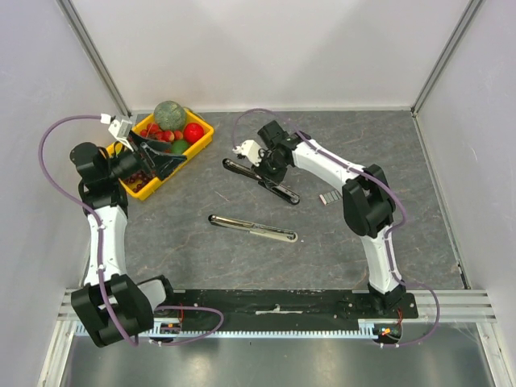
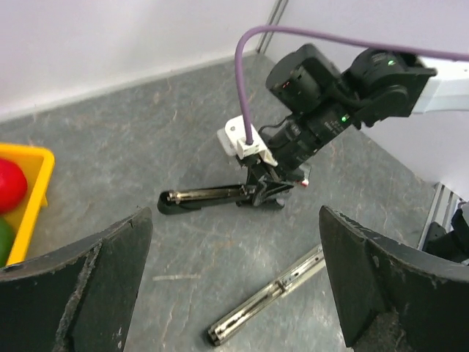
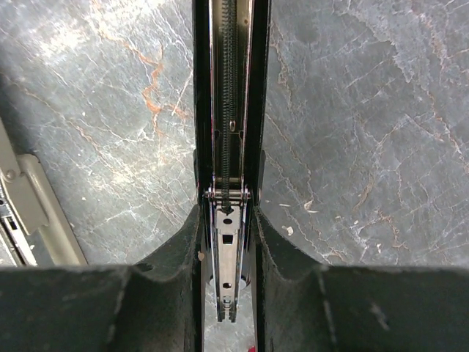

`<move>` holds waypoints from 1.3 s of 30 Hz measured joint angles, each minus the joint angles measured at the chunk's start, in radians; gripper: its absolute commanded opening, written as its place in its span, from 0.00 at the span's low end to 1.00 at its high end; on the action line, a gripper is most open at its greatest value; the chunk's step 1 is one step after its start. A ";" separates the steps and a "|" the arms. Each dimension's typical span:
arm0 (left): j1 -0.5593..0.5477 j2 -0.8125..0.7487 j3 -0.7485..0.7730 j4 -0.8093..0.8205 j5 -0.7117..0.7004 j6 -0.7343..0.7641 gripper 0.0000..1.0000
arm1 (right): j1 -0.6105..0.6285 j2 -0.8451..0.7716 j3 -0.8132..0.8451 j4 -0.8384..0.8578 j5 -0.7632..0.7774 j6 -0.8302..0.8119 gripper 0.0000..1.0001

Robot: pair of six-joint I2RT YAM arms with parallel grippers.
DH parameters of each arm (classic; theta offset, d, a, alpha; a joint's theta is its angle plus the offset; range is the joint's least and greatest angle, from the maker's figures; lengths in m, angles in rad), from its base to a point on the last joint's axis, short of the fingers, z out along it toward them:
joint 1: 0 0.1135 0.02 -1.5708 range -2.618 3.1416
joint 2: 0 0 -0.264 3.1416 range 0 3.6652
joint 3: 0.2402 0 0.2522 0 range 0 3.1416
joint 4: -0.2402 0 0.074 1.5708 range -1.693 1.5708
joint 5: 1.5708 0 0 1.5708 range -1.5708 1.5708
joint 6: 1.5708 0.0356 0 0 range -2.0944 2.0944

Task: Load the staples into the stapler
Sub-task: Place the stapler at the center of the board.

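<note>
At the far left we see the left hand [image 1: 160, 153] above a yellow tray [image 1: 201, 133]. Its two fingers [image 2: 80, 286] stand wide apart and nothing is between them. In the tray lie a grey-green melon [image 1: 168, 113], a red ball [image 1: 193, 132] and some small red and green pieces.

Over the middle of the grey stone-pattern desk [image 1: 419, 177] is the stapler [image 1: 278, 189]. It is black and long, and it is held slanted, just above the desk. The right hand [image 1: 263, 171] is closed on it: in the right wrist view the fingers [image 3: 176, 271] press against both side walls of the open channel [image 3: 231, 110], where a thin spring runs along the middle. Nearer to the arm bases, and apart from the stapler, lies a second stapler, opened out. It is dark at its left end and shiny along the rest.

To the right, the box of staples [image 1: 329, 197] lies flat on the desk, just beside the right arm [image 1: 367, 201] and apart from the stapler. It is small and pale with a bit of red. Its print is too small for us to read, and we can read no brand on the stapler either.
</note>
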 measured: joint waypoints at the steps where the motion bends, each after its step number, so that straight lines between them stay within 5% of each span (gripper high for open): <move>1: 0.006 -0.005 0.002 -0.069 0.002 0.044 1.00 | 0.009 0.013 0.015 -0.015 0.022 -0.004 0.00; 9: 0.024 -0.011 0.002 -0.426 -0.005 0.246 1.00 | 0.062 0.061 0.045 -0.096 0.113 -0.041 0.00; 20: 0.024 -0.048 0.002 -0.507 -0.004 0.293 1.00 | 0.080 0.108 0.060 -0.145 0.141 -0.063 0.03; 24: 0.024 -0.051 -0.002 -0.507 -0.002 0.295 0.99 | 0.085 0.119 0.070 -0.153 0.145 -0.064 0.18; 28: 0.024 -0.052 -0.008 -0.507 0.000 0.295 1.00 | 0.089 0.130 0.082 -0.161 0.146 -0.067 0.45; 34: 0.025 -0.053 -0.013 -0.507 0.002 0.295 1.00 | 0.090 0.132 0.085 -0.157 0.141 -0.073 0.65; 39: 0.025 -0.053 -0.013 -0.507 0.003 0.296 1.00 | 0.084 0.097 0.085 -0.158 0.142 -0.075 0.71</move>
